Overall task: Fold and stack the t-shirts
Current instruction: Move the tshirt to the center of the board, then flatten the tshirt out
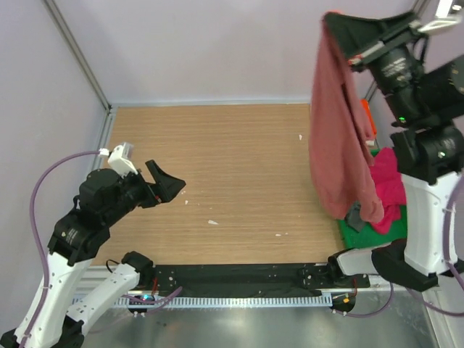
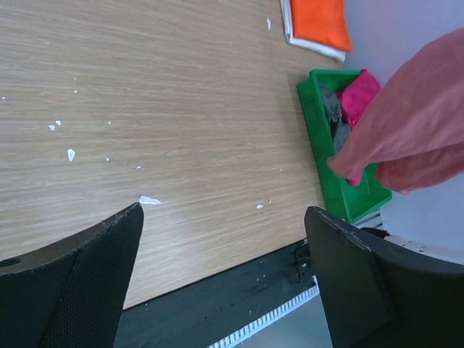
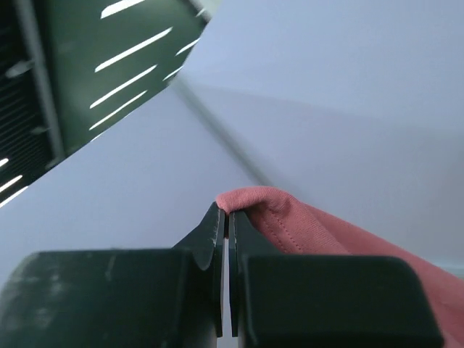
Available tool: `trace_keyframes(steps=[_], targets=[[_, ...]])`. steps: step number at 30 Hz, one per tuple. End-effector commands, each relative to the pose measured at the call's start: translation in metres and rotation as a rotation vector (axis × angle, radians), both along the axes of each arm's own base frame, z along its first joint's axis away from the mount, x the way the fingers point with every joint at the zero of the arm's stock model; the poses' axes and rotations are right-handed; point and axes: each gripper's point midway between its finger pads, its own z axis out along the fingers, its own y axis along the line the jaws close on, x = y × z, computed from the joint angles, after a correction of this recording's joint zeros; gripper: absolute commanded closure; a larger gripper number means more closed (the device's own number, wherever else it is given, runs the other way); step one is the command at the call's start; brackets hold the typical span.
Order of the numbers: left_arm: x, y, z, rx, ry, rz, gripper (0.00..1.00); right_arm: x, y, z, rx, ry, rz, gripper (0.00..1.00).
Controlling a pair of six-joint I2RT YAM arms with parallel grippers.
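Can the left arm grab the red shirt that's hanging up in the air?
Probably, with a stretch. The left gripper is open, and only table lies between it and the salmon-red shirt dangling from the right gripper on the far side.

Top camera looks down from behind my bases over the whole table (image 1: 239,181); left wrist view skims that wood toward the green tray (image 2: 322,163); right wrist view tilts upward, close on the salmon-red shirt (image 3: 312,228) all three share.

The hanging salmon-red shirt (image 1: 337,123) hides most of the green tray (image 1: 355,235) and the orange shirt (image 1: 368,119)
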Motion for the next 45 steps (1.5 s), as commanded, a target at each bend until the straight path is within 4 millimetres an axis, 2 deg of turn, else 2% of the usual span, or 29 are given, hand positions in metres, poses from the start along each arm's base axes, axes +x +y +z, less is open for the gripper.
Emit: trace_keyframes(steps=[1,3,5,7,8,9,10,11,12,14,15,16,17,18,19,20,21,23,24,26,27,29,32,38,41,42,43,44,45], targets=[[0.000,0.013,0.020,-0.042,-0.052,0.083,0.06,-0.035,0.084,0.020,0.067,-0.083,0.472,0.99],[0.002,0.018,0.023,-0.045,-0.070,0.117,0.05,-0.032,0.108,0.011,0.080,-0.038,0.590,0.99],[0.003,0.025,0.029,-0.061,-0.097,0.160,0.01,-0.049,0.137,0.006,0.074,-0.034,0.745,0.99],[0.002,0.031,0.034,-0.070,-0.118,0.188,0.00,-0.048,0.177,-0.027,0.027,0.070,0.846,0.99],[0.004,0.037,0.034,-0.063,-0.123,0.224,0.00,-0.045,0.190,-0.045,-0.010,0.131,0.869,0.91],[0.004,0.039,0.033,-0.063,-0.118,0.238,0.00,-0.037,0.203,-0.073,-0.052,0.217,0.883,0.74],[0.004,0.041,0.029,-0.054,-0.105,0.248,0.00,-0.032,0.216,-0.116,-0.157,0.320,0.882,0.56],[0.005,0.044,0.027,-0.050,-0.093,0.272,0.00,-0.028,0.217,-0.143,-0.216,0.386,0.860,0.31],[0.004,0.047,0.020,-0.032,-0.064,0.284,0.00,-0.018,0.215,-0.210,-0.317,0.589,0.797,0.24],[0.007,0.047,0.008,-0.003,-0.017,0.296,0.00,-0.014,0.185,-0.267,-0.509,0.637,0.636,0.13],[0.007,0.049,-0.001,0.018,0.020,0.311,0.00,-0.007,0.164,-0.335,-0.618,0.790,0.517,0.12],[0.008,0.050,-0.006,0.029,0.040,0.319,0.00,-0.008,0.150,-0.366,-0.701,0.828,0.475,0.11],[0.012,0.047,-0.013,0.046,0.069,0.319,0.00,-0.012,0.133,-0.391,-0.749,0.873,0.423,0.14],[0.016,0.041,-0.017,0.045,0.081,0.303,0.00,-0.021,0.115,-0.447,-0.839,0.998,0.382,0.19],[0.020,0.036,-0.019,0.043,0.091,0.284,0.01,-0.028,0.109,-0.470,-0.876,1.039,0.390,0.26],[0.025,0.028,-0.024,0.045,0.106,0.260,0.01,-0.036,0.104,-0.488,-0.898,1.069,0.402,0.28],[0.035,0.015,-0.034,0.059,0.143,0.214,0.03,-0.047,0.096,-0.524,-0.920,1.135,0.407,0.31],[0.048,0.004,-0.050,0.104,0.199,0.184,0.05,-0.055,0.091,-0.548,-0.903,1.177,0.395,0.33],[0.060,-0.003,-0.070,0.155,0.270,0.170,0.06,-0.061,0.087,-0.564,-0.902,1.187,0.394,0.33],[0.073,0.001,-0.089,0.268,0.317,0.175,0.06,-0.064,0.084,-0.576,-0.901,1.208,0.389,0.27],[0.082,0.003,-0.108,0.347,0.386,0.177,0.05,-0.068,0.079,-0.588,-0.913,1.244,0.378,0.25],[0.094,0.017,-0.123,0.475,0.417,0.211,0.05,-0.068,0.076,-0.599,-0.933,1.265,0.364,0.20],[0.114,0.022,-0.146,0.588,0.448,0.196,0.04,-0.066,0.071,-0.615,-0.967,1.288,0.340,0.18],[0.134,0.041,-0.195,0.599,0.601,0.238,0.07,-0.053,0.072,-0.640,-0.970,1.308,0.332,0.25],[0.145,0.043,-0.210,0.526,0.632,0.223,0.16,-0.036,0.077,-0.643,-0.957,1.295,0.304,0.32],[0.149,0.039,-0.213,0.492,0.638,0.197,0.25,-0.028,0.081,-0.639,-0.946,1.281,0.297,0.33],[0.150,0.037,-0.218,0.487,0.654,0.180,0.34,-0.024,0.081,-0.640,-0.945,1.283,0.293,0.43],[0.154,0.035,-0.222,0.480,0.672,0.172,0.58,-0.016,0.082,-0.638,-0.937,1.284,0.283,0.53],[0.153,0.030,-0.225,0.469,0.686,0.146,0.67,-0.011,0.079,-0.638,-0.945,1.291,0.265,0.62]])
